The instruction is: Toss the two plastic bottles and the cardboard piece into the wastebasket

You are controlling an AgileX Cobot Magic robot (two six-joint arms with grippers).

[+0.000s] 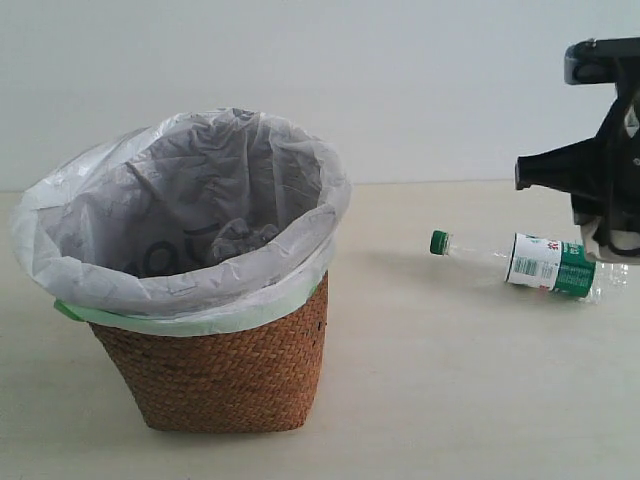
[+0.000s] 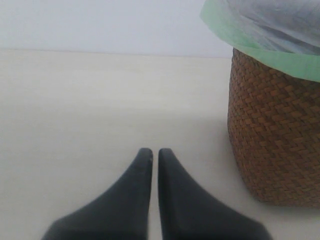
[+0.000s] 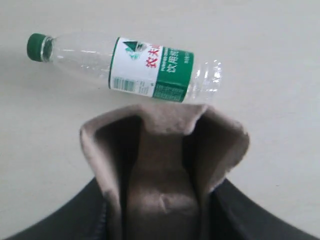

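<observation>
green-capped bottle (image 1: pixel 545 263) on its side, cap toward the wastebasket (image 1: pixel 220 370)

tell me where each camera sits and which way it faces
Exterior: off the arms, low, facing across the table at the wastebasket and green-capped bottle; the right gripper shows at the right edge.
Left wrist: on the left arm, facing the wastebasket's side past the shut left gripper.
Right wrist: on the right arm, facing down at the bottle past the gripped cardboard piece.
Shared: exterior and right wrist both show the bottle.
</observation>
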